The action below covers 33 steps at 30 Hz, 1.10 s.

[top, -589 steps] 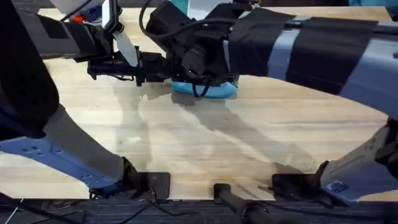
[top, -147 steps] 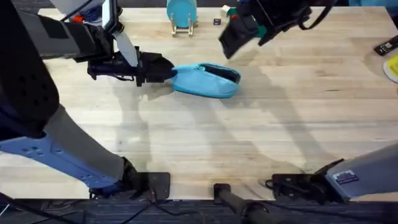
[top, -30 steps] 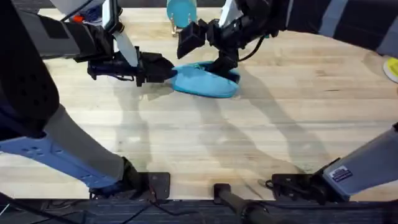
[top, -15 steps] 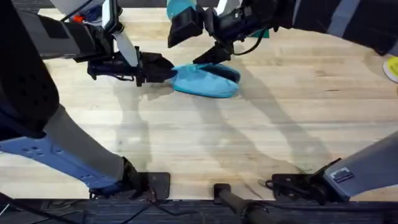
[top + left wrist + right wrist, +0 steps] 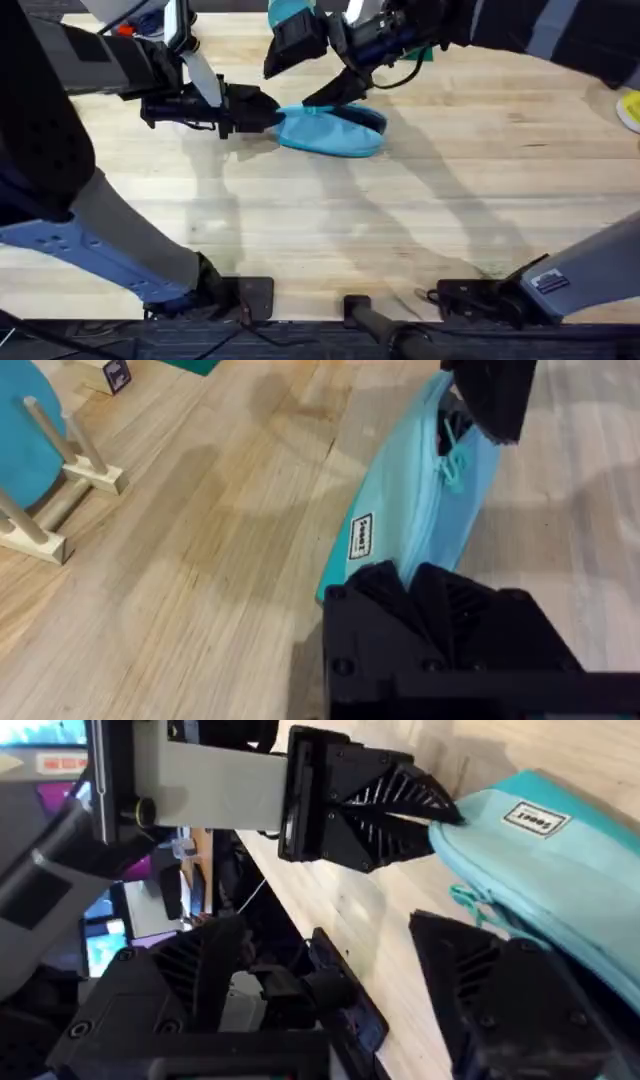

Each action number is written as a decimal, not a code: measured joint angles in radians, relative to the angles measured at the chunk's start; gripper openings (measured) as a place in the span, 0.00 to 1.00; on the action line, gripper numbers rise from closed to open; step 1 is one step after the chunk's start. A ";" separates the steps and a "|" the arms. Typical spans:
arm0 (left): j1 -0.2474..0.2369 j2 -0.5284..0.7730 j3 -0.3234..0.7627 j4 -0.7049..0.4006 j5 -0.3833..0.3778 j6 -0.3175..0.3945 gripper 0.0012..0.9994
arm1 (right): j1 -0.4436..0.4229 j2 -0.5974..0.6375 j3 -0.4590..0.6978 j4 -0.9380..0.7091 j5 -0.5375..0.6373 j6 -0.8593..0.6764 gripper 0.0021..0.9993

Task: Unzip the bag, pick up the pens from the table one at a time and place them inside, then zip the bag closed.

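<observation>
The light-blue bag (image 5: 335, 132) lies on the table (image 5: 400, 230) toward the back, its zipper partly apart with a dark gap showing in the left wrist view (image 5: 455, 432). My left gripper (image 5: 270, 112) is shut on the bag's left end, and in its own view the fingers pinch the fabric (image 5: 410, 575). My right gripper (image 5: 315, 70) hovers open just above the bag's top, with one finger (image 5: 490, 395) close over the zipper gap. In the right wrist view the bag (image 5: 560, 890) sits beyond the spread fingers. The pens are out of view.
A round teal disc on a wooden stand (image 5: 30, 460) stands behind the bag, partly covered by the right arm in the overhead view (image 5: 290, 12). A yellow object (image 5: 631, 110) sits at the right edge. Bare tabletop stretches in front of the bag.
The right gripper has risen from the bag's top over the last second. The left gripper and the bag have stayed put.
</observation>
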 joint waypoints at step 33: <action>0.000 0.000 0.000 0.000 0.000 0.000 0.04 | 0.000 -0.229 0.078 -0.259 0.257 -0.473 1.00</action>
